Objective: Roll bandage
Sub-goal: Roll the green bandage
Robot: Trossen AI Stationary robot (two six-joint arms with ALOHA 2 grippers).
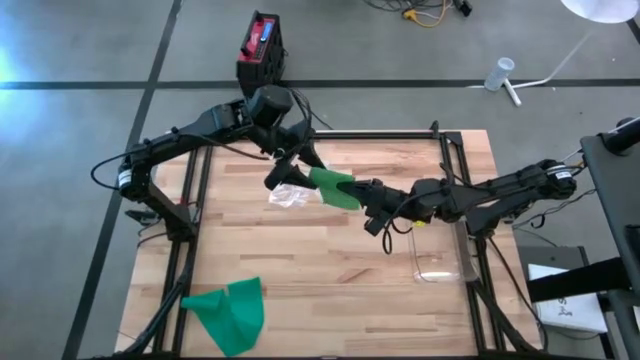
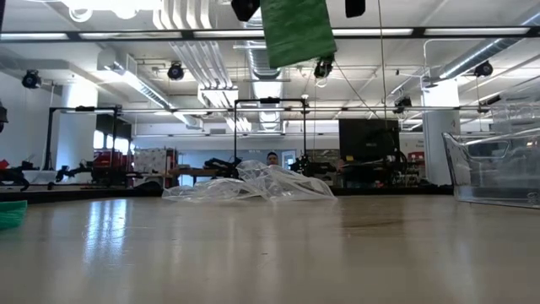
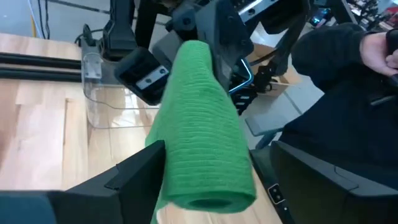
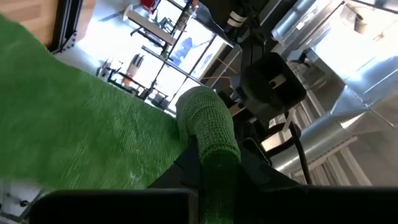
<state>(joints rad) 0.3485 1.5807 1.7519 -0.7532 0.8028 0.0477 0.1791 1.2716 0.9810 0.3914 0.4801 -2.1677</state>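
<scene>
A green bandage (image 1: 335, 188) hangs in the air above the middle of the table. Part of it is wound into a roll (image 3: 205, 130), and a flat loose part (image 2: 295, 29) hangs below. My right gripper (image 1: 364, 193) comes from the table's right and is shut on the roll's end. My left gripper (image 1: 300, 178) comes from the left and is open. Its fingers (image 3: 134, 174) stand on either side of the roll's other end (image 3: 211, 200). My left gripper has the roll's free end between its open fingers; I cannot tell whether either finger touches it. My right gripper pinches the rolled end of the bandage (image 4: 211, 146) between its two fingers, coming about level from the table's right, in line with the roll. The bandage is lifted clear of the table, and its loose part (image 4: 74, 137) spreads out beside the roll.
A crumpled clear wrapper (image 1: 288, 197) lies on the table under the grippers. A second green bandage (image 1: 232, 312) lies spread at the near left corner. A clear plastic container (image 1: 440, 252) stands at the right. A person's sleeve (image 3: 348, 93) shows beyond the table.
</scene>
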